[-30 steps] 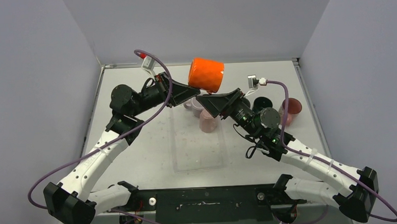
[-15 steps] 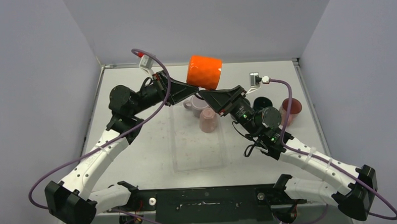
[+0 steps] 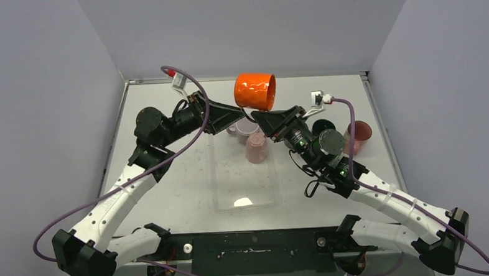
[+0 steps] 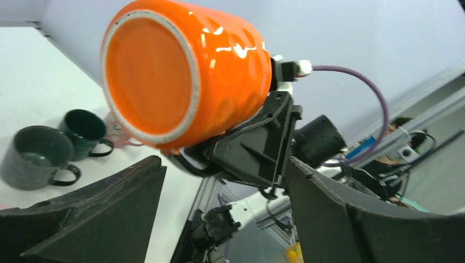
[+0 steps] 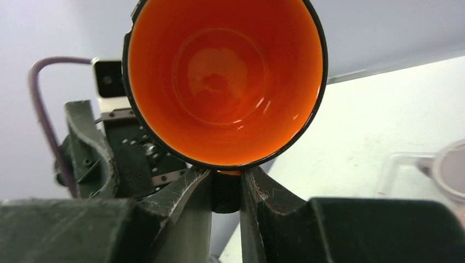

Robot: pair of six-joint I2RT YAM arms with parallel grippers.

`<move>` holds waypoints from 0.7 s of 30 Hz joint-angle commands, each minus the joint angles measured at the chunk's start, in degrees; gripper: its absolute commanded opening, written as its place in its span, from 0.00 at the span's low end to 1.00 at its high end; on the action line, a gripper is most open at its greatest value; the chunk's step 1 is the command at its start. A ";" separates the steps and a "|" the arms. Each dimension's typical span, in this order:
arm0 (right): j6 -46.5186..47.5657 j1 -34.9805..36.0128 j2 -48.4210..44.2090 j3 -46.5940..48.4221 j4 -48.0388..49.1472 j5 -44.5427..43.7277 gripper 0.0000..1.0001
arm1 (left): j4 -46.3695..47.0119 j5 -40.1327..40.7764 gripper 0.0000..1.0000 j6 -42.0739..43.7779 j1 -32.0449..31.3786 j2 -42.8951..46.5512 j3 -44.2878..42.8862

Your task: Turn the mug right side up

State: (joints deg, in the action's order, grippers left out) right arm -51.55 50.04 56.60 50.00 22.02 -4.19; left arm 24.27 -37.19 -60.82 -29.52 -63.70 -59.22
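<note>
I saw the orange mug [image 3: 255, 91] lifted on its side above the clear tray's [image 3: 231, 176] far end, right gripper [image 5: 226, 189] pinched shut on its handle, left gripper [image 4: 225, 164] by the mug's base, jaws spread wide, off the mug.

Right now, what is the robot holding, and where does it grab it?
The right gripper pinches the orange mug below its rim, seemingly by the handle. The left gripper holds nothing.

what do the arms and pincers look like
The left arm and right arm have white links, black joints and black bases. The left pincer and right pincer are black, with two wedge-shaped fingers. A purple cable loops along each arm.
</note>
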 commanded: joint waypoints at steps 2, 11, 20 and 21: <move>6.66 -0.20 -3.91 9.02 -17.29 -16.82 0.05 | -15.89 11.22 0.82 12.75 0.42 4.79 -2.45; 6.02 -1.96 -2.10 14.37 -54.49 -37.80 0.05 | -34.85 24.56 0.83 23.13 0.68 6.25 -4.69; 2.00 -12.75 -4.58 4.91 -62.99 -29.81 0.05 | -36.31 25.68 0.83 23.99 0.77 5.74 -4.12; 1.65 -12.99 -4.26 4.55 -63.81 -29.76 0.05 | -36.62 25.77 0.83 24.00 0.78 5.56 -4.19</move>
State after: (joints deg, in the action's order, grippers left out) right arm -48.10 38.54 54.74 55.05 -40.60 -34.41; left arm -11.53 -13.02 -38.44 -29.08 -58.81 -61.45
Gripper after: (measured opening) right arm 0.206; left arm 0.829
